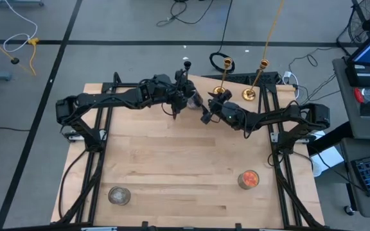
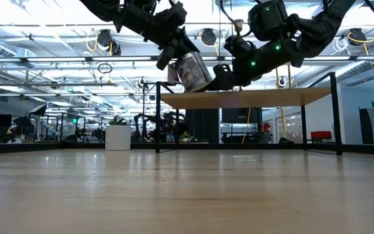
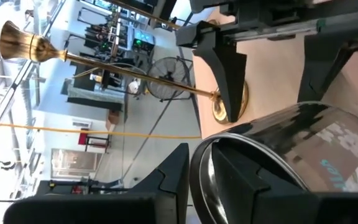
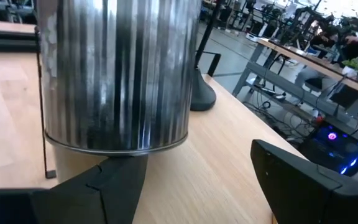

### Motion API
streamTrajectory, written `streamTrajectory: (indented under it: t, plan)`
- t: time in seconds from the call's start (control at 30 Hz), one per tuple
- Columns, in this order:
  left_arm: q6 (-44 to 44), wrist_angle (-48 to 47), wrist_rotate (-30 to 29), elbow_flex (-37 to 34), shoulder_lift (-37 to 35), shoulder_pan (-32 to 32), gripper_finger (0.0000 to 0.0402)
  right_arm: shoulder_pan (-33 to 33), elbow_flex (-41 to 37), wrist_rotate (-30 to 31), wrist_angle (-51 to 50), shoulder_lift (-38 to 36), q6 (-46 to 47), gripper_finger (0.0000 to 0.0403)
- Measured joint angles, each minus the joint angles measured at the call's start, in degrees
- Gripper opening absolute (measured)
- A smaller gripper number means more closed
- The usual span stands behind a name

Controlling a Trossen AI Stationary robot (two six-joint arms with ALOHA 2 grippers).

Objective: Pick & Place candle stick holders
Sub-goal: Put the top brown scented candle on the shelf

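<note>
Aloft, a silvery cup (image 2: pixel 191 70) hangs over the desk's (image 1: pixel 172 167) twelve o'clock edge.
Left end effector (image 1: pixel 186 101) grips it; right end effector (image 1: pixel 209 110), fingers spread, waits at its three o'clock side.

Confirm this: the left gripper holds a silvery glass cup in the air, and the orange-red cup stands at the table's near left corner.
Wrong corner. In the high view the orange-red cup stands near right; near left is another silvery cup. The left gripper does hold a silvery glass cup aloft.
</note>
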Motion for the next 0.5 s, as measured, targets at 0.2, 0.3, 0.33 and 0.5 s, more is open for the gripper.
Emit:
streamTrajectory:
  t: [0.2,0.3,0.33,0.5]
  plan:
    - [-0.05,-0.05,-1.14,-0.02,0.0,0.02,0.0081,0.09,0.15,2.54,-2.5,-0.15,-0.46,0.0283]
    - [-0.05,-0.24,-1.46,-0.05,0.0,0.05,0.0081,0.09,0.15,2.78,-2.77,-0.15,-0.57,0.0283]
    - [-0.05,-0.39,-1.44,-0.07,0.0,0.06,0.0081,0.11,0.15,2.85,-2.77,-0.15,-0.89,0.0283]
    - [-0.67,-0.48,-2.05,-0.13,0.02,0.07,0.0081,0.11,0.15,2.98,-2.96,-0.15,-0.55,0.0283]
